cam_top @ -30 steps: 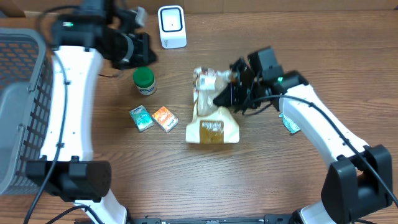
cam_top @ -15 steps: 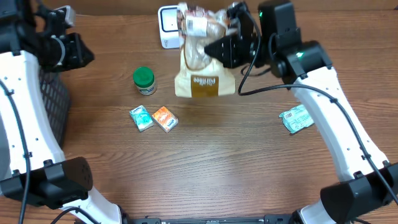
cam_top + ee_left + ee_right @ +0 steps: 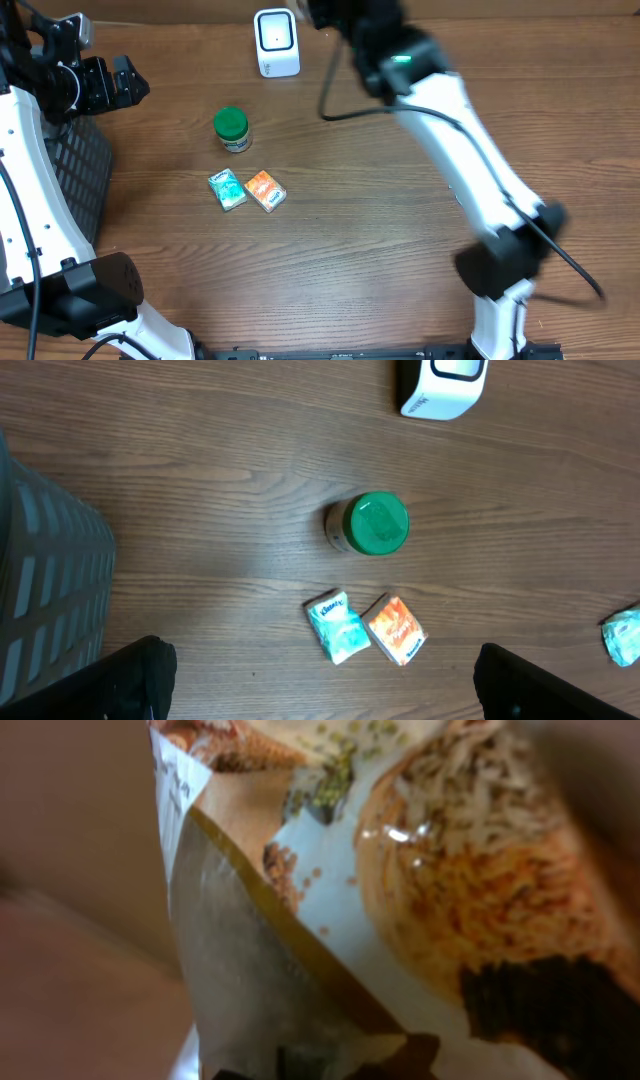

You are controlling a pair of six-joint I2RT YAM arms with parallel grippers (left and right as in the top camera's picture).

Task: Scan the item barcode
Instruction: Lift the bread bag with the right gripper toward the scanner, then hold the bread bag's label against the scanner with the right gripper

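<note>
Bread bag (image 3: 400, 870) is seen only in right wrist view, close and blurred: clear film, seeded bread, tan panel. White scanner (image 3: 276, 42) is stood upright at far edge.

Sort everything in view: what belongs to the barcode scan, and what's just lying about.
For the job:
food bag, filling the right wrist view
white scanner

Lying about:
green-lidded jar
teal packet
orange packet
mesh basket
</note>
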